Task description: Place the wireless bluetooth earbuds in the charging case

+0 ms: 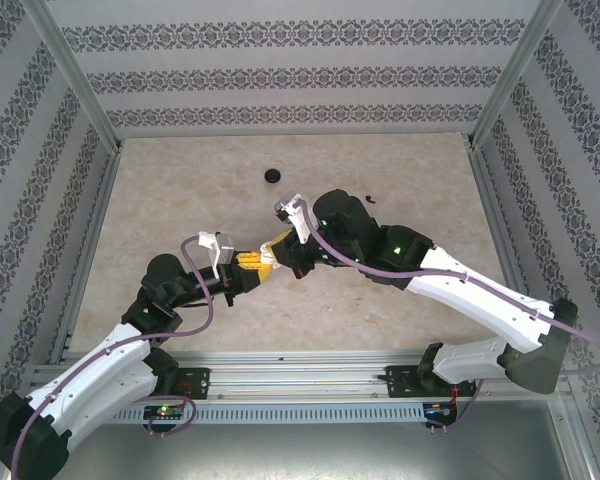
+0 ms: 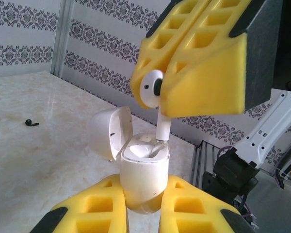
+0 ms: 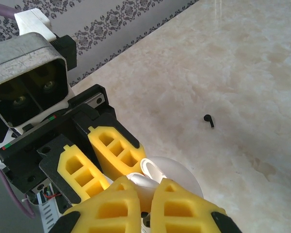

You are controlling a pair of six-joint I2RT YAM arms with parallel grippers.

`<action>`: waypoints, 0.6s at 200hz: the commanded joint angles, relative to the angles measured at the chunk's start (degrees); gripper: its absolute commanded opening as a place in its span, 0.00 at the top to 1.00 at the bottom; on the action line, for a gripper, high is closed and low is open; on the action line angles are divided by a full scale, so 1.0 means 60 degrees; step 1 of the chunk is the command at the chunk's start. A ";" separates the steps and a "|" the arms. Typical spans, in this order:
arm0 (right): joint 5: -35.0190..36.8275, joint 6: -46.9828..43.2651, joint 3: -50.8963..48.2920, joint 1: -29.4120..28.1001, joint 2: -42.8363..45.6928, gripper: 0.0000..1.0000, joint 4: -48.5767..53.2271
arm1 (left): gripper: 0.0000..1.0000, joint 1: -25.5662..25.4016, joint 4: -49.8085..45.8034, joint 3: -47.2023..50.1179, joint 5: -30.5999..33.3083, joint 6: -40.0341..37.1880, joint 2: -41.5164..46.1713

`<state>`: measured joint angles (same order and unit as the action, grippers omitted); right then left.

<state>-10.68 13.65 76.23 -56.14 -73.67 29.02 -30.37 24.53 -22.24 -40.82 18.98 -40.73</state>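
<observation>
The left gripper (image 2: pixel 143 195) is clamping the white charging case (image 2: pixel 143 174) between its yellow pads, holding it upright with the lid (image 2: pixel 109 133) hanging open on the gripper's left; the right gripper (image 2: pixel 161 94) is pinching the white earbud (image 2: pixel 149 89) directly above, head between its pads and stem pointing down into the case mouth. The stem tip is reaching the rim or just inside it; whether it is entering its socket I cannot tell, nor whether the pale shape in the case is another bud. My reading is that insertion is under way but not finished: the bud needs lowering until seated, then releasing.

A black earbud (image 2: pixel 31 123) is lying on the table (image 2: pixel 48 160) well off to the left gripper's left; a round black puck (image 1: pixel 272 176) is sitting far beyond both grippers; that bud is waiting untouched.

Room is tight: the right gripper's pads are hovering just above the case rim, and the open lid is standing just beside the stem, so a straight descent looks safest; the surrounding table is offering plenty of space.
</observation>
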 commanded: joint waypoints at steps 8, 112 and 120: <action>-0.0356 -0.0152 0.0245 -0.0081 -0.0237 0.98 0.0409 | 1.00 -0.0051 0.0511 -0.0043 -0.0228 0.0086 0.0138; -0.0563 -0.0165 0.0172 -0.0092 -0.0404 0.84 0.0409 | 1.00 -0.0051 0.0503 -0.0043 -0.0202 0.0031 0.0129; -0.0521 -0.0137 0.0186 -0.0091 -0.0407 0.79 0.0423 | 1.00 -0.0051 0.0502 -0.0043 -0.0210 0.0031 0.0138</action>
<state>-12.80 13.13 76.27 -56.14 -75.48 30.41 -30.37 24.49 -22.24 -41.17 18.98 -40.77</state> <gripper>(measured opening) 0.159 0.151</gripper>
